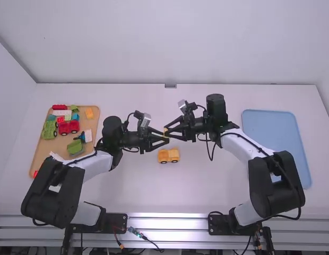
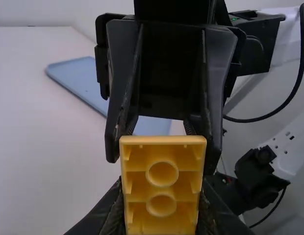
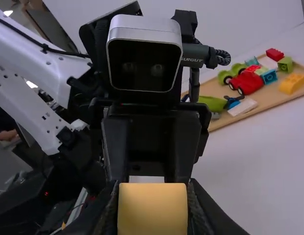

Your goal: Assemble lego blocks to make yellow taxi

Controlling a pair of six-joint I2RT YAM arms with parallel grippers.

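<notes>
The white, smooth desk [image 1: 127,194] carries everything. In the high view, the left arm [image 1: 53,191] stands at seven o'clock and the right arm [image 1: 276,183] at five, both bent at black joints so their ends face each other near the middle. A pale blue tray [image 1: 269,127] with rounded corners lies at three o'clock; a tan tray [image 1: 41,151] lies at nine, bearing a green toy car [image 1: 49,130], a red toy car [image 1: 69,126] and loose pieces.

Above the desk, the left hand [image 1: 167,139] reaches in from nine o'clock and the right hand [image 1: 165,132] from three, meeting tip to tip. Each has its fingers closed in on opposite sides of the same yellow block [image 2: 162,187], parted just by its width. Toward the left wrist camera the block shows a hollow underside with two round tubes; toward the right, a plain, flat face.

The yellow car base [image 1: 169,155], chunky and with dark wheels, sits on the desk at six o'clock from the hands, near them and apart from the block.
</notes>
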